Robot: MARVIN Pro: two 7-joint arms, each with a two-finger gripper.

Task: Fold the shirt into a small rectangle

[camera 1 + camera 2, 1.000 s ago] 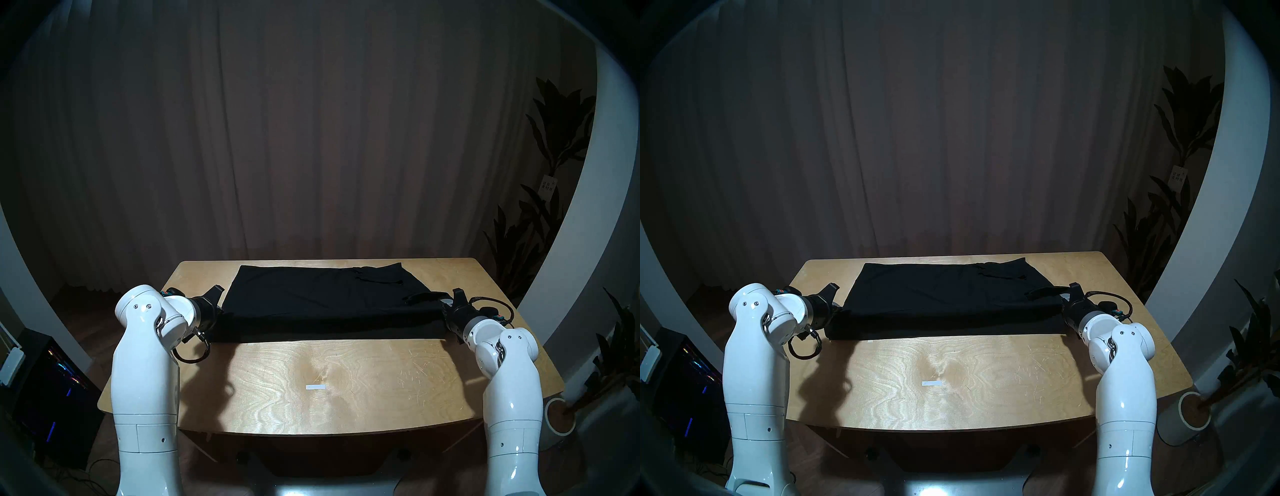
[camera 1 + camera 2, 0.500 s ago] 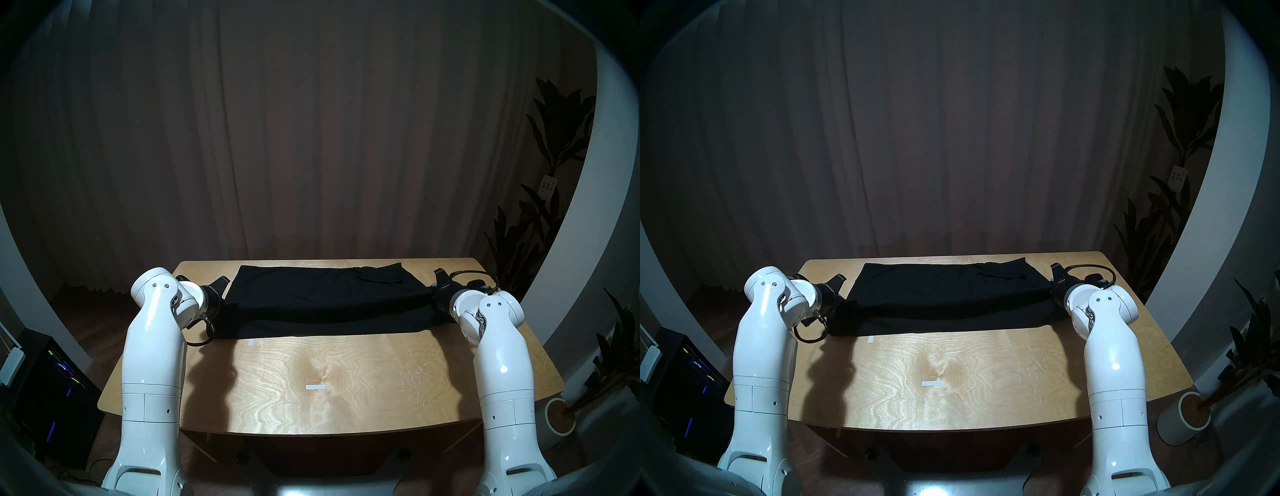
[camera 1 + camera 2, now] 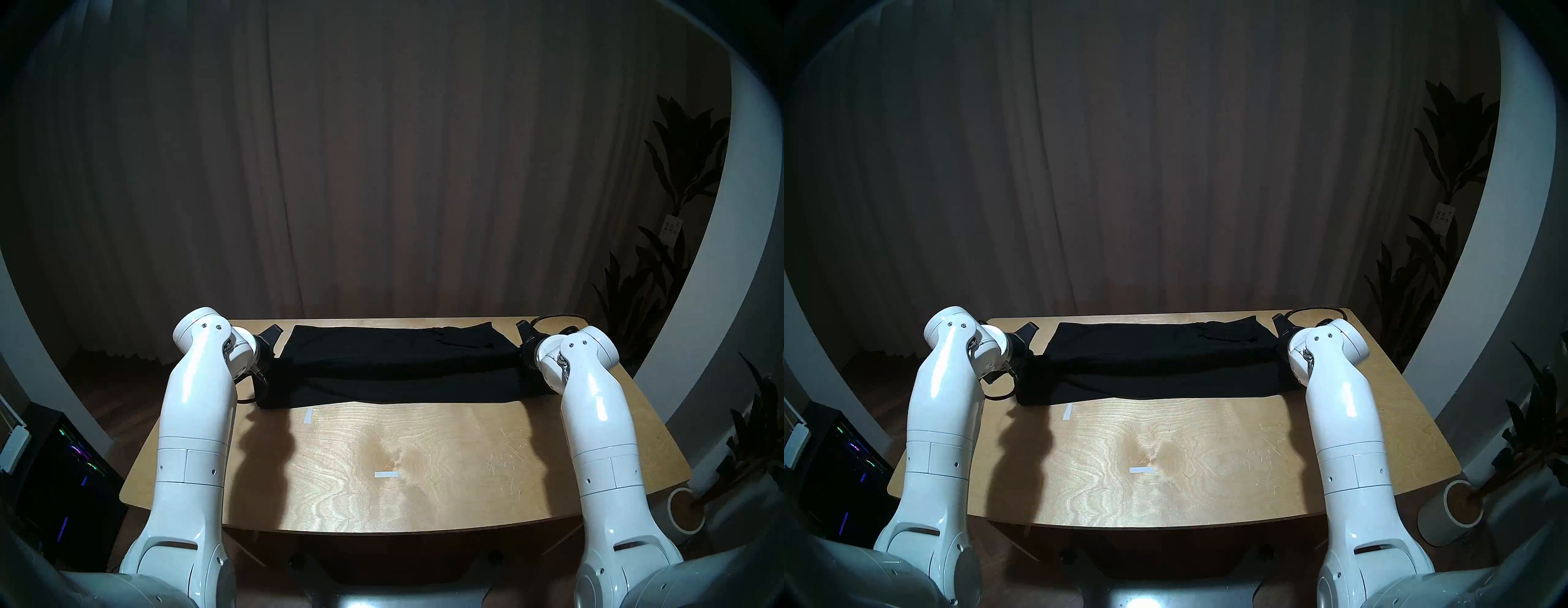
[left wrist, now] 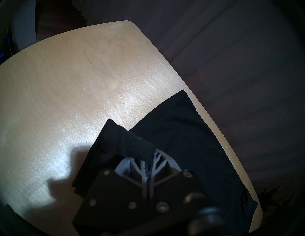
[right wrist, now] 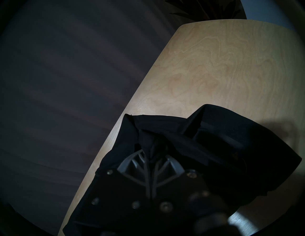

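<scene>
The black shirt lies across the far half of the wooden table, long side running left to right. My left gripper is shut on the shirt's left end, and my right gripper is shut on its right end. The held edge is stretched between them, raised over the layer that lies flat. In the left wrist view the grey fingers pinch a bunched fold of shirt. In the right wrist view the fingers clamp crumpled shirt cloth. Both sets of fingertips are buried in fabric.
Two white tape strips are stuck to the table, one at mid-front and one just before the shirt's left near corner. Dark curtains hang behind the far edge. A potted plant stands right of the table, and a lit computer case on the left.
Both arms have reached farther over the table, carrying the shirt's held edge away from me over the rest of the cloth. The near edge drew back and uncovered the left tape strip.
</scene>
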